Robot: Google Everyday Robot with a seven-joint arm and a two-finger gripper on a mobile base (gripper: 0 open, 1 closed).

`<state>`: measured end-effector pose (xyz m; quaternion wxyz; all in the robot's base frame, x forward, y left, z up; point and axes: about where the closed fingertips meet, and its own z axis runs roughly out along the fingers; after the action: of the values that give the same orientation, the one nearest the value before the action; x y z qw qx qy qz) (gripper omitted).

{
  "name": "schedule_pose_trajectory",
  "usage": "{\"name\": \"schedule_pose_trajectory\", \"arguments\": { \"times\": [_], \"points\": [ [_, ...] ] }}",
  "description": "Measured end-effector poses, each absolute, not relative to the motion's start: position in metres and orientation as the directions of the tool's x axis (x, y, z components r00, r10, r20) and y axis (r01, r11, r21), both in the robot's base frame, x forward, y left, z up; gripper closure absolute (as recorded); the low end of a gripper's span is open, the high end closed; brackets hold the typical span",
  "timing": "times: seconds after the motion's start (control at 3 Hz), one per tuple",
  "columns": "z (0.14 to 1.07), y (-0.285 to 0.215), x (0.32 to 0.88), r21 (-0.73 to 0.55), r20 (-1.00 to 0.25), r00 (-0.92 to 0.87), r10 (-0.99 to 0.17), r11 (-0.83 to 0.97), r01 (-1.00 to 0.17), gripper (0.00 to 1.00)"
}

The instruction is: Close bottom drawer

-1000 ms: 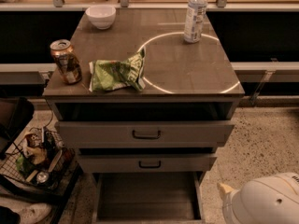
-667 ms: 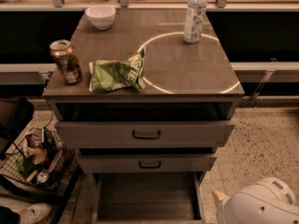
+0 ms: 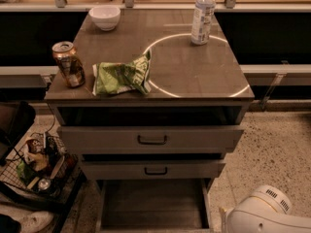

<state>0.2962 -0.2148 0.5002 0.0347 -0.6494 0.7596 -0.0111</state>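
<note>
The bottom drawer (image 3: 153, 204) is the lowest of three grey drawers and stands pulled far out. Its flat grey inside shows, while its front and handle are cut off by the bottom edge of the camera view. Above it are the middle drawer front (image 3: 153, 170) and the top drawer front (image 3: 151, 140), each with a black loop handle and each slightly out. My gripper is out of view. Only a white rounded part of my arm (image 3: 265, 212) shows at the bottom right, to the right of the open drawer.
On the cabinet top (image 3: 194, 72) stand a white bowl (image 3: 105, 17), a soda can (image 3: 68, 64), a green chip bag (image 3: 121, 75) and a water bottle (image 3: 202, 15). A black wire basket of clutter (image 3: 36, 166) sits on the floor at left. Speckled floor lies at right.
The white part of my arm has sunk a little lower and shifted slightly left at the bottom right corner. The drawers and the things on the cabinet top have not moved.
</note>
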Motion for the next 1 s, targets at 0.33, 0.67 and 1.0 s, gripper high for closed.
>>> {"name": "schedule_pose_trajectory", "arguments": {
  "times": [0.33,0.67,1.0],
  "points": [
    [0.501,-0.215,0.296,-0.064,-0.038,-0.154,-0.987,0.156,-0.986,0.4],
    [0.502,-0.215,0.296,-0.066,-0.037,-0.154,-0.987,0.156,-0.986,0.64],
    [0.486,-0.218,0.295,-0.046,-0.03,-0.169,-0.985,0.17,-0.984,0.87]
  ]
}}
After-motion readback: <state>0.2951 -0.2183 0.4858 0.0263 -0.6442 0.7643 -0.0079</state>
